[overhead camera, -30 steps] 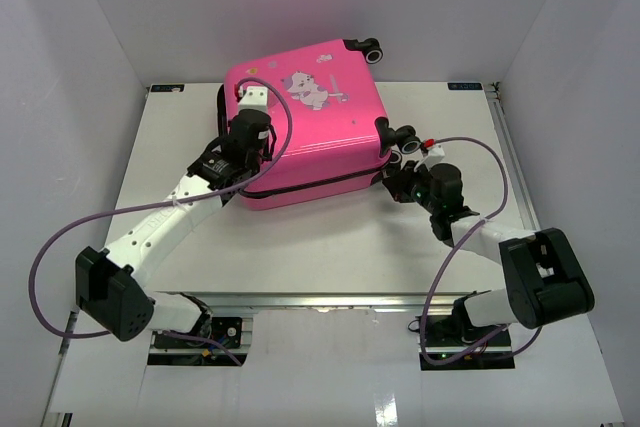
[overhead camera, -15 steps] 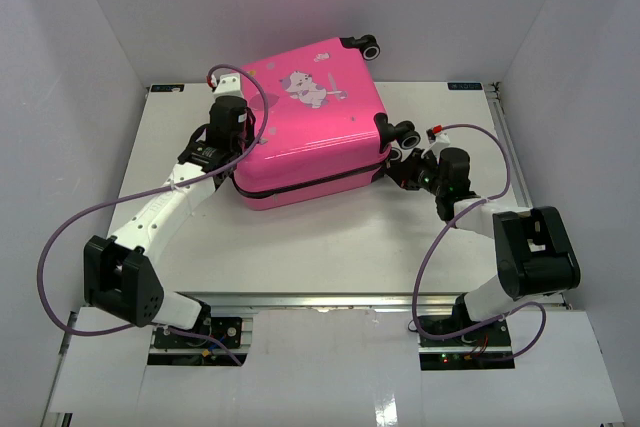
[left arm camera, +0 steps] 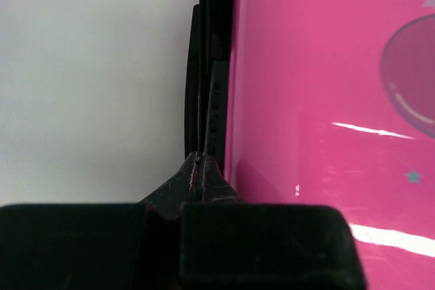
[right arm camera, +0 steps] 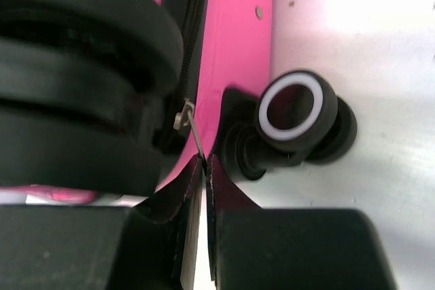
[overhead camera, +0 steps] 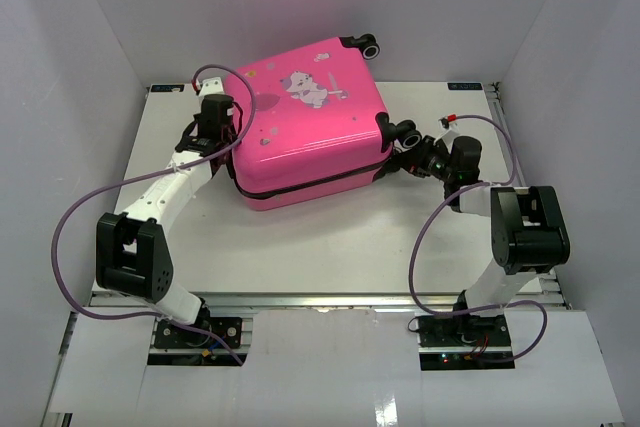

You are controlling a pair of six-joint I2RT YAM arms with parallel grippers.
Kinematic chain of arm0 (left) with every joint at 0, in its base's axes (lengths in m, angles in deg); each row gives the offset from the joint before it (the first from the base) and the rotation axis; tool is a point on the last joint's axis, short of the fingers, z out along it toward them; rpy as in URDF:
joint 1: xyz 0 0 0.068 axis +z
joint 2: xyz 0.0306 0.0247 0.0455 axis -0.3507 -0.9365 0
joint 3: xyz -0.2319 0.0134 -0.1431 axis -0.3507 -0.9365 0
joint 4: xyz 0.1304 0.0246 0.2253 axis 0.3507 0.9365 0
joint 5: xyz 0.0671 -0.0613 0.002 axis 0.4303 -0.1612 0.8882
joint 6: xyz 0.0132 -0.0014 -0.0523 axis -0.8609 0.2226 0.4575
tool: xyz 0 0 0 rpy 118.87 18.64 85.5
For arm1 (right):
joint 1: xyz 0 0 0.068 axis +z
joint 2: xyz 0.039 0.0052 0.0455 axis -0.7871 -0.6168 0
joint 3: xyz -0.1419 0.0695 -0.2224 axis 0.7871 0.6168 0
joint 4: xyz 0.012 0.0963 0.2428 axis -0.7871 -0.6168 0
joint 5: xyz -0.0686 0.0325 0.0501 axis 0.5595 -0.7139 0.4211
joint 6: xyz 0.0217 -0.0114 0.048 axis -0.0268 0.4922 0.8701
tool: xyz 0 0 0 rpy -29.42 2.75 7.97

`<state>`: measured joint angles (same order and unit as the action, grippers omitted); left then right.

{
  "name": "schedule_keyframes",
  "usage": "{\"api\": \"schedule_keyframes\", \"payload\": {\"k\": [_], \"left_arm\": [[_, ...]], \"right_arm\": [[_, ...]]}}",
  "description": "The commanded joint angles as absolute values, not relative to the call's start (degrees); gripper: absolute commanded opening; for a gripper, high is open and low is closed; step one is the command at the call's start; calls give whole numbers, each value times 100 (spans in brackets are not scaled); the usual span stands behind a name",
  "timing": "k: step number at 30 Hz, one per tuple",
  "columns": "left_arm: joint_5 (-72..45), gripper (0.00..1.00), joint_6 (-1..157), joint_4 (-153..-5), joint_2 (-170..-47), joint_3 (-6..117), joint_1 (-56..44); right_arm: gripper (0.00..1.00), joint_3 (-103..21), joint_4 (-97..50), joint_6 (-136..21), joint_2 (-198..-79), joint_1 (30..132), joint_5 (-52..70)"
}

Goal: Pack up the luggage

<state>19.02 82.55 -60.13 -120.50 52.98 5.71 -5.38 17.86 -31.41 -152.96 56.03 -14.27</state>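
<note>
The hot-pink luggage (overhead camera: 310, 127) lies flat and closed on the white table, printed shell up, wheels to the right. My left gripper (overhead camera: 232, 152) is at its left edge. In the left wrist view its jaws are shut (left arm camera: 198, 161), with the tips right on the black zipper seam (left arm camera: 202, 86) beside the pink shell (left arm camera: 319, 100). I cannot tell whether they pinch anything. My right gripper (overhead camera: 405, 154) is at the right corner by a wheel. It is shut (right arm camera: 204, 162) on the thin metal zipper pull (right arm camera: 190, 130).
A black wheel with a white ring (right arm camera: 296, 108) sits just right of the right fingertips, and a larger black wheel (right arm camera: 81, 66) is close on the left. Another wheel (overhead camera: 372, 45) sticks out at the far corner. White walls enclose the table (overhead camera: 330, 237).
</note>
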Motion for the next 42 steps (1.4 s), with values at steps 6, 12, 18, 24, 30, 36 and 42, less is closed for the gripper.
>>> {"api": "schedule_keyframes", "payload": {"k": [6,12,18,24,30,36,42], "left_arm": [[1406,0,8234,-5497,-12189,5230,510],[1367,0,8230,-5497,-12274,5283,601],[1296,0,8236,-5506,-12371,5323,720],[1206,0,8235,-5508,-12416,5379,857],[962,0,8269,-5581,-12494,5390,1074],[813,0,8271,-5648,-12483,5481,1251],[861,0,8207,-5831,-12558,5556,1346]], "right_arm": [[8,-1351,2488,-2735,-15822,5302,-1324],[8,-1844,2692,-2619,-16265,5122,-1936],[8,-2081,3341,-2293,-16841,5069,-2254],[8,-2460,4033,-1796,-17257,5011,-2580],[8,-3024,4592,-1071,-17870,4919,-3025],[8,-3907,5199,-374,-18587,4921,-3463],[8,-4813,5033,-344,-19114,5060,-3799]]}}
